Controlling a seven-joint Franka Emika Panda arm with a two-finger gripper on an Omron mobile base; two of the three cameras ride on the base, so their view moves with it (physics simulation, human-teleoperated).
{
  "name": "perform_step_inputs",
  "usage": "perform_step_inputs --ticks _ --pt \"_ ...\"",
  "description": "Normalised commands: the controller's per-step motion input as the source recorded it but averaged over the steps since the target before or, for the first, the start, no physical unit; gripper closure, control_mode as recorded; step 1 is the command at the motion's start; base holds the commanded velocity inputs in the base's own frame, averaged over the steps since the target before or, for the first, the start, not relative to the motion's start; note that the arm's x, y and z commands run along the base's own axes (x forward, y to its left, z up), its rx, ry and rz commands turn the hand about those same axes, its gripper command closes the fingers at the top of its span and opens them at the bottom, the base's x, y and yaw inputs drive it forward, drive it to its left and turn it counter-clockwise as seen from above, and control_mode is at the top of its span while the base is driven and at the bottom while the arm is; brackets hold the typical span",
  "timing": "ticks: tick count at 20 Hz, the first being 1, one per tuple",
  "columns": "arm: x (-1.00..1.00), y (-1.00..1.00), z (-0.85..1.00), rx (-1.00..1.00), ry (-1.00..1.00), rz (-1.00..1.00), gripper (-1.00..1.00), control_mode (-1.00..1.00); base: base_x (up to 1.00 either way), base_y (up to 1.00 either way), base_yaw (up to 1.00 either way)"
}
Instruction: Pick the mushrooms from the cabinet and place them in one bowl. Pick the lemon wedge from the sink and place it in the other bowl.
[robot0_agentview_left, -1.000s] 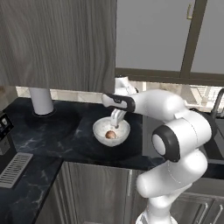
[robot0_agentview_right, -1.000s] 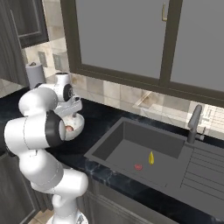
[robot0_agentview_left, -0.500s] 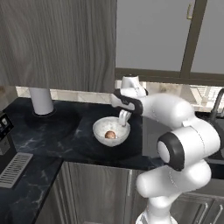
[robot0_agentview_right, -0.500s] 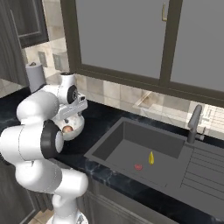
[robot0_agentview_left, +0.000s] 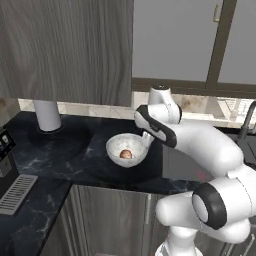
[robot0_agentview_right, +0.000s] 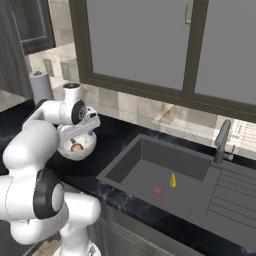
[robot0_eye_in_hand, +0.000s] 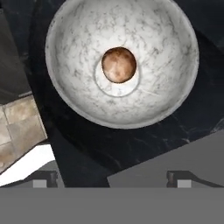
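**Arm swinging right of the marbled bowl, one mushroom lying inside**

Since the earlier frames, the arm has been swinging rightward, so the gripper (robot0_agentview_left: 148, 136) is now sitting at the right rim of the marbled white bowl (robot0_agentview_left: 116, 156) rather than directly over it. In the hand view, the gripper (robot0_eye_in_hand: 113, 179) is standing with its two dark finger tips (robot0_eye_in_hand: 45, 178) spread wide apart, holding nothing.

A brown mushroom (robot0_eye_in_hand: 118, 64) is resting at the centre of the bowl's floor, cap facing up; from the left base view it is showing as a small brown-and-tan lump (robot0_agentview_left: 126, 154). The bowl is sitting on the black marbled countertop (robot0_agentview_left: 55, 155), left of the sink (robot0_agentview_right: 145, 172).

The grey wood-grain cabinet (robot0_agentview_left: 65, 50) is hanging above the counter, left of the dark-framed frosted panes (robot0_agentview_right: 135, 40). A white paper-towel roll (robot0_agentview_left: 47, 115) is standing upright near the wall, well left of the bowl.

In the right base view, the yellow lemon wedge (robot0_agentview_right: 172, 180) is lying on the floor of the dark basin, just beside a small red item (robot0_agentview_right: 158, 190). The slim dark faucet (robot0_agentview_right: 220, 142) is rising at the basin's far right corner, next to the ribbed drainboard (robot0_agentview_right: 232, 195).
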Motion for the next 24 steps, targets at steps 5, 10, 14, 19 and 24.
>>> perform_step_inputs --ticks 5,10,14,19,24 --pt "-0.26 0.00 0.07 0.06 -0.01 -0.41 -1.00 -1.00 0.00 0.00 0.00" --pt "-0.23 0.00 0.17 0.02 -0.01 -0.39 -1.00 -1.00 0.00 0.00 0.00" --pt "-0.27 0.00 0.23 0.00 -0.02 -0.36 -1.00 -1.00 0.00 0.00 0.00" --pt "-0.31 -0.01 0.04 0.02 -0.02 -0.33 -1.00 -1.00 0.00 0.00 0.00" --pt "-0.59 -0.22 0.00 0.20 -0.11 -0.08 -1.00 -1.00 0.00 0.00 0.00"
